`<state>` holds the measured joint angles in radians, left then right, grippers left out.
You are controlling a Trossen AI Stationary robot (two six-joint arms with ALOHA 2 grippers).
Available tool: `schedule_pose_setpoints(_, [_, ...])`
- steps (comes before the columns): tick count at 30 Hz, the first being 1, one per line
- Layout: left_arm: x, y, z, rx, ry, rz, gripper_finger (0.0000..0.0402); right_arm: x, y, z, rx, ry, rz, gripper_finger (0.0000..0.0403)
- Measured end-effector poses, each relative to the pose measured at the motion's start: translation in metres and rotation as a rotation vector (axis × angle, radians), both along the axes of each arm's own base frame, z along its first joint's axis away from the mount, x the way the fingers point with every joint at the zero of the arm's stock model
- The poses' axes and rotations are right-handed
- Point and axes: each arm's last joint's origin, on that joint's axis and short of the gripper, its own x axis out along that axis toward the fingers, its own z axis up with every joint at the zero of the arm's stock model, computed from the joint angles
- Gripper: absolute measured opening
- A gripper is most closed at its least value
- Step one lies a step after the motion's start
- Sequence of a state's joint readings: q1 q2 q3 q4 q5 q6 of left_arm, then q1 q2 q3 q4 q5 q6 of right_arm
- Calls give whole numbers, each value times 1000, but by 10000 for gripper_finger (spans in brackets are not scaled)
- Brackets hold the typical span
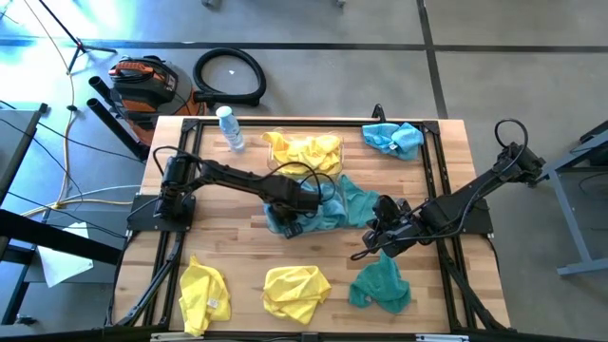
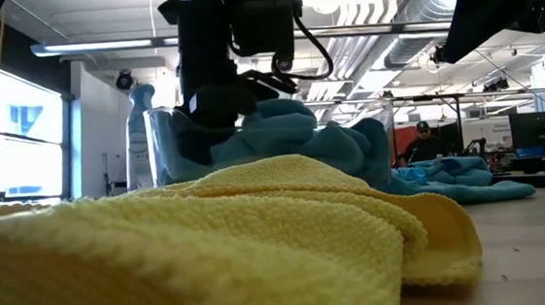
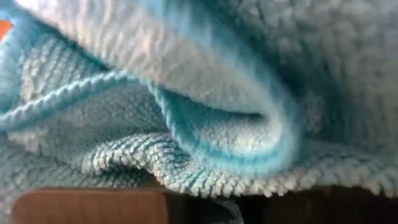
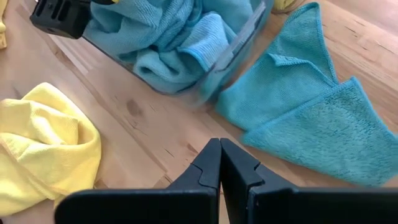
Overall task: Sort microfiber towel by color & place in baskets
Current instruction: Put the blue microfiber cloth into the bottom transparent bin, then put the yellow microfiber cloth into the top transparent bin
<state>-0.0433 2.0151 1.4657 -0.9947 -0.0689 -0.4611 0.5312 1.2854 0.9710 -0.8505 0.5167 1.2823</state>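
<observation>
Yellow towels lie nearest along the lower edge of the high view: one crumpled yellow towel [image 1: 203, 294] at lower left and a second yellow towel [image 1: 295, 290] at lower centre, with a teal towel [image 1: 382, 285] to their right, all on the wooden counter [image 1: 237, 242]. In the low view the second yellow towel [image 2: 212, 245] fills the foreground.

Above these, at the centre of the frame, the left tool [image 1: 302, 201] is pushed down into a heap of teal towels [image 1: 334, 204] that sits in a clear basket [image 4: 239, 46]; the left wrist view shows only teal pile pressed close, so whether its fingers are parted or clamped I cannot tell. A flat teal towel [image 4: 311, 112] lies spread on the counter just beside that basket.

Right of centre, the right tool [image 1: 385, 231] hangs over bare counter between the teal heap and the lower teal towel; in the right wrist view the right tool [image 4: 220, 163] has its fingers pressed together with nothing between them.

Farther up, a pile of yellow towels [image 1: 304, 152] sits at upper centre, in its own clear basket. A bottle [image 1: 229, 128] stands to its left, and another teal towel [image 1: 393, 138] rests at upper right.
</observation>
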Motion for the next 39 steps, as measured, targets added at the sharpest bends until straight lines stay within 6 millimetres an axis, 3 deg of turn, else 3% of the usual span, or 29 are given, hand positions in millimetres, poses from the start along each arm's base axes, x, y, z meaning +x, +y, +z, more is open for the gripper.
schedule_pose_setpoints(8, [-5,-1,37,6,-84,9,83,0,0,0,1,-1,0,0])
schedule_pose_setpoints(23, [-48,-17,127,-23,-342,52,83,0,0,0,-2,-4,-2,0])
schedule_pose_setpoints(30, [-75,-60,152,-73,-404,55,83,0,0,0,-5,-7,-4,0])
schedule_pose_setpoints(39, [-124,-117,150,-64,-248,334,83,0,0,0,-7,-8,-3,0])
